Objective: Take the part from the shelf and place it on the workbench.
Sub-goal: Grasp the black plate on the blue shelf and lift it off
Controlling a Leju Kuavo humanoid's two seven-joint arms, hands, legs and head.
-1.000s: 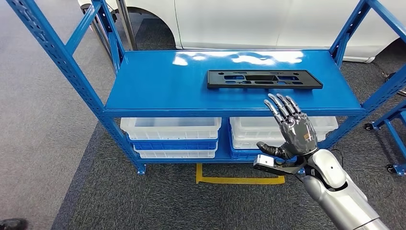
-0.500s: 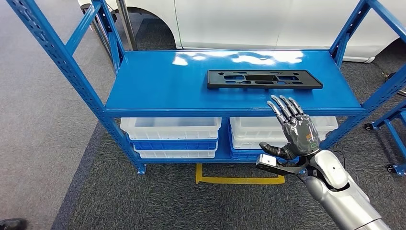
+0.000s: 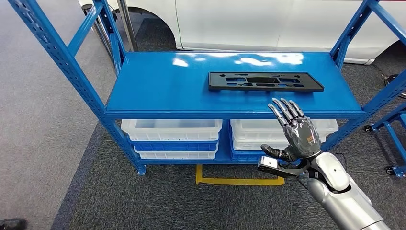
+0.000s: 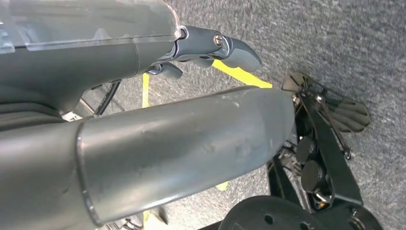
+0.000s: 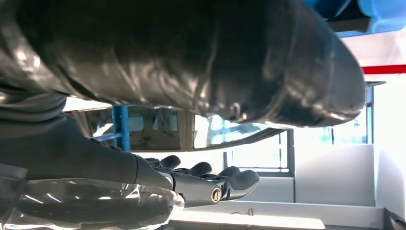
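Here, the robot's silver right hand (image 3: 298, 135) is hovering with fingers spread and holding nothing, just in front of a blue metal shelf (image 3: 163, 91).

A long flat black plastic part with rectangular cut-outs (image 3: 265, 81) is lying on the shelf's top board, toward its right side, apart from the raised hand, whose fingertips (image 3: 283, 106) are reaching over the board's front edge. White and blue plastic bins (image 3: 171, 137) are sitting stacked on the lower level. The left hand (image 4: 218, 49) is hanging over grey carpet with a yellow floor line (image 4: 238, 74); I cannot tell how its fingers are set.
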